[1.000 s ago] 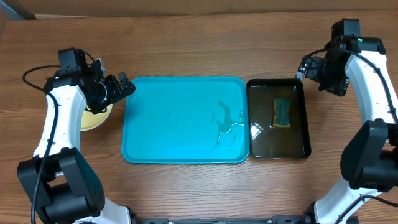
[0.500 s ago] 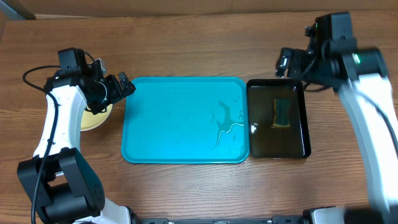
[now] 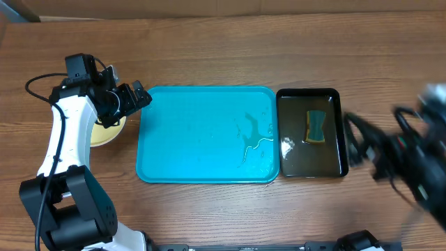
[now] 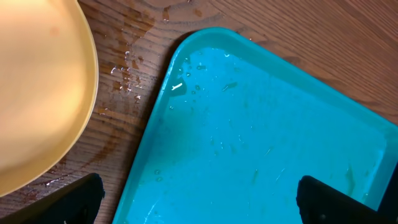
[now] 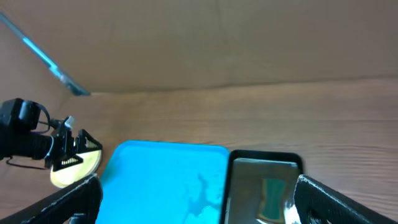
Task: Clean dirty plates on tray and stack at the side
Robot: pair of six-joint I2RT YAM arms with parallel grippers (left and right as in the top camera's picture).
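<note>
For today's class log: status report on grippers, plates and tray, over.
Left gripper open, empty, over gap between yellow plate and tray. Right gripper open, empty. Tray plateless, puddle on it.

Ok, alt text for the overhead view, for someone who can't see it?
A wet turquoise tray with no plates sits mid-table, the open left gripper at its upper-left corner beside a pale yellow plate. To its right lies a black tray holding a sponge; the right arm is a blur at lower right.
</note>
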